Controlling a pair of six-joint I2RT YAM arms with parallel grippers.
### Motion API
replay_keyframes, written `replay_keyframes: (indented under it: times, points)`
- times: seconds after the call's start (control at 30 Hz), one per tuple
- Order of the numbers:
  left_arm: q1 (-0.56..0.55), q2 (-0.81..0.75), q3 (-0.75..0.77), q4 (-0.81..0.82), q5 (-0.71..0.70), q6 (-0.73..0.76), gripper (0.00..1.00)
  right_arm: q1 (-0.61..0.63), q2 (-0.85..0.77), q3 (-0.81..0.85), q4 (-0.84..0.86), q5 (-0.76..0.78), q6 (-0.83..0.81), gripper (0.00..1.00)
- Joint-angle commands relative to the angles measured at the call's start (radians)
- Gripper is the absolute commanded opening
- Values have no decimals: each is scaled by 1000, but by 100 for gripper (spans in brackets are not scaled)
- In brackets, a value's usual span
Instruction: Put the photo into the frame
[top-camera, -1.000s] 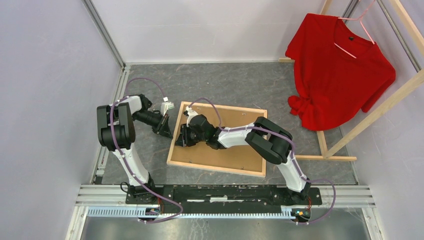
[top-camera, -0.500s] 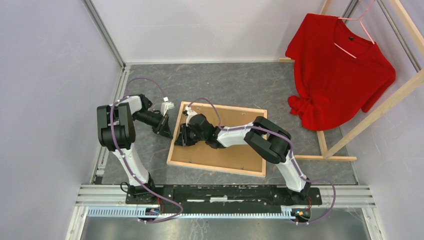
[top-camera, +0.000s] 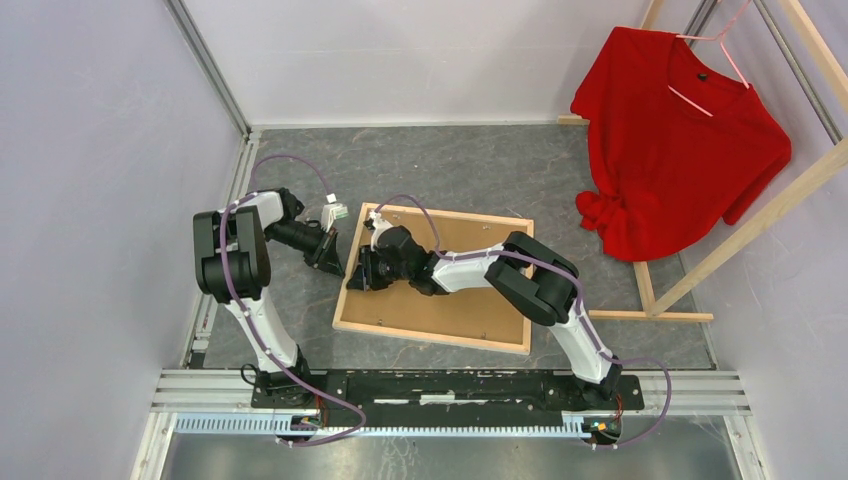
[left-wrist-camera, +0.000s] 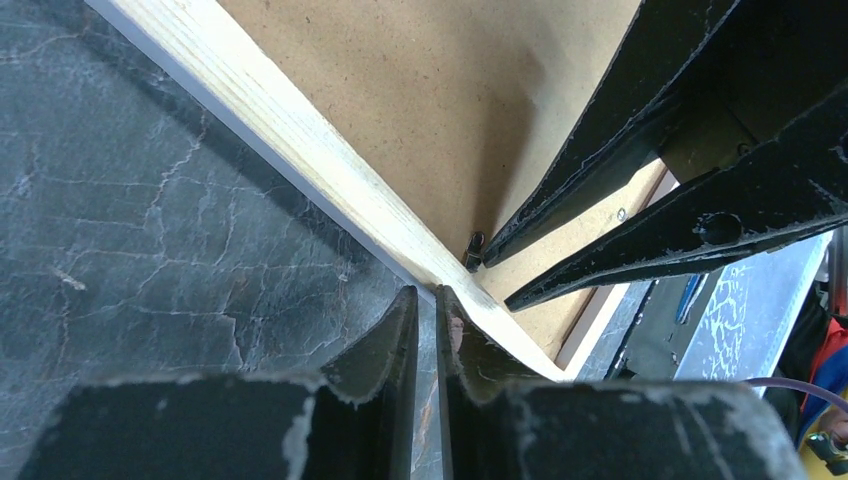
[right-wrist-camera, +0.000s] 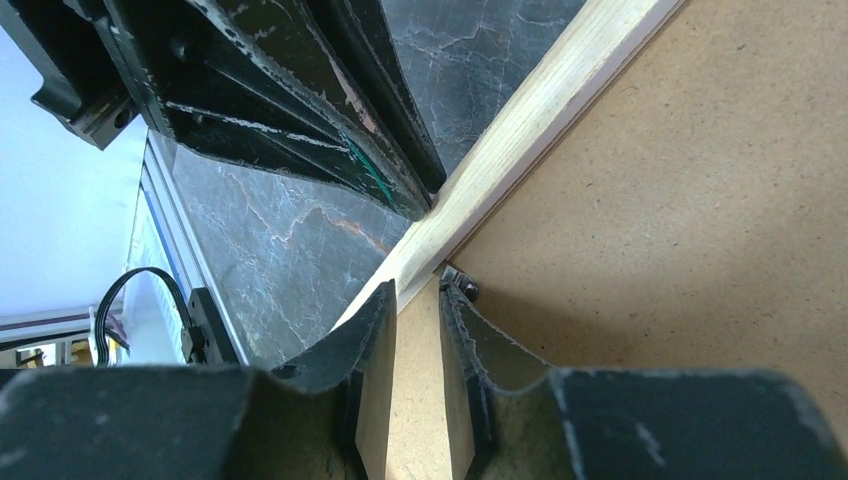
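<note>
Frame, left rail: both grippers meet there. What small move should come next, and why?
Probably the right gripper should nudge the small black tab with a fingertip. The tab sits at its finger, where the frame's rail meets the backing board; the left gripper, nearly shut, stands at the rail's outer side, perhaps bracing it. Which way the tab must turn I cannot tell.

Left hand (top-camera: 337, 266) and right hand (top-camera: 359, 281) tip-to-tip across the frame (top-camera: 430, 338) rail

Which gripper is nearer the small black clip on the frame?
Right gripper: its jaws are at the clip, over the backing board. Left gripper is across the frame rail, outside.
</note>
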Motion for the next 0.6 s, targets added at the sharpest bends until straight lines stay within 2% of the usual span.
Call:
replay_keyframes:
  times: [0.0,0.3,0.4,0.57]
  points:
    - [-11,-23,-18,65,-40,16,17,7,50,32,18,12,8,28]
    - [-11,-27,-21,64,-50,15,17,-1,9,12,65,-13,12,30]
    - [-10,-27,-5,49,-64,20,17,-33,-86,-67,132,-44,22,37]
    - [1,-31,39,7,-85,40,17,-142,-321,-251,175,-45,-7,54]
